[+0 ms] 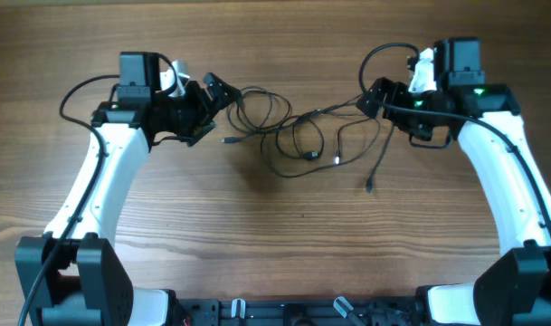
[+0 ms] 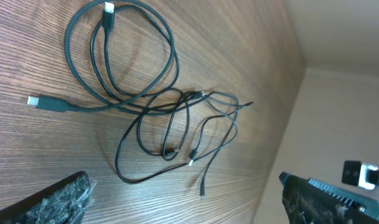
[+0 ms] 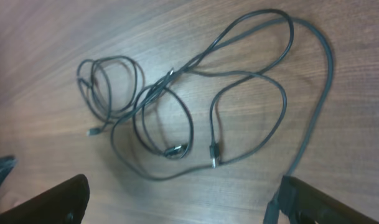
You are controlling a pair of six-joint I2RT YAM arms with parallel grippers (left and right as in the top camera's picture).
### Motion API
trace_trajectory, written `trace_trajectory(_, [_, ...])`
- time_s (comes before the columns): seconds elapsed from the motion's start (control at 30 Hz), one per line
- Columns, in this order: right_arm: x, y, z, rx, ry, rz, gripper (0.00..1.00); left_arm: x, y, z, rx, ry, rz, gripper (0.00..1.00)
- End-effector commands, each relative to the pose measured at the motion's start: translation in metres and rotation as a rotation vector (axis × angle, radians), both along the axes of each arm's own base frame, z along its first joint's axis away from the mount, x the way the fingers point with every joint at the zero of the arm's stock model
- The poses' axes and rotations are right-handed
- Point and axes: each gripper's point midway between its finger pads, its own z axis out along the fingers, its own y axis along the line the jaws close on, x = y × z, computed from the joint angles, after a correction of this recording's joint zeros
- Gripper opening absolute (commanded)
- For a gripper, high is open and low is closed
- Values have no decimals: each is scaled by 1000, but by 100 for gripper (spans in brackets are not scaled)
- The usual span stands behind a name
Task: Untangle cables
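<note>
Noting cables (image 1: 298,136) lying tangled mid-tabletop (image 1: 275,235), between the arms and held by neither. Left tool (image 2: 183,180) and right tool (image 3: 184,180) both gape wide, empty. Cords look light, limp and thin; you'd likely do best pinching a free plug end and drawing gently.

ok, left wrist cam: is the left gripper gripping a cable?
No, the left gripper has its fingers wide apart, and the cables lie loose on the table ahead of them.
</note>
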Motion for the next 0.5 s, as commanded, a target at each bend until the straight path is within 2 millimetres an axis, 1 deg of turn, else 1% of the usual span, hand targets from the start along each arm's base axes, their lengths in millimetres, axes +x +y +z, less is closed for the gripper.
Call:
trace_trajectory(0.0, [6,-22,-46,-133,48,-91,92,-4,-13,2,77,-44,-36,100])
trace_trajectory(0.03, [12,-28,-55,-180,27,-78,91,-5,-15,0,91,-46,-39,100])
trace_trajectory(0.1, [21,-28,-71,-226,-27,22,89,-7,-22,0,96,-47,-57,100])
trace_trajectory(0.13, [23,-28,-80,-236,-24,43,84,-8,-25,0,96,-47,-65,100])
trace_trajectory(0.17, [24,-28,-87,-237,-14,47,82,-9,-28,0,96,-47,-71,100])
trace_trajectory(0.23, [23,-28,-103,-237,25,49,82,-10,-30,0,96,-47,-77,100])
trace_trajectory(0.37, [23,-27,-132,-239,78,56,80,-12,-30,-1,97,-41,-79,100])
trace_trajectory(0.4, [24,-26,-139,-235,86,59,70,-12,-30,-1,97,-40,-79,100])
trace_trajectory(0.43, [25,-22,-145,-210,92,70,57,-12,-30,-1,97,-37,-79,100])
trace_trajectory(0.47, [25,-16,-148,-181,96,81,52,-13,-30,-2,98,-34,-79,100])
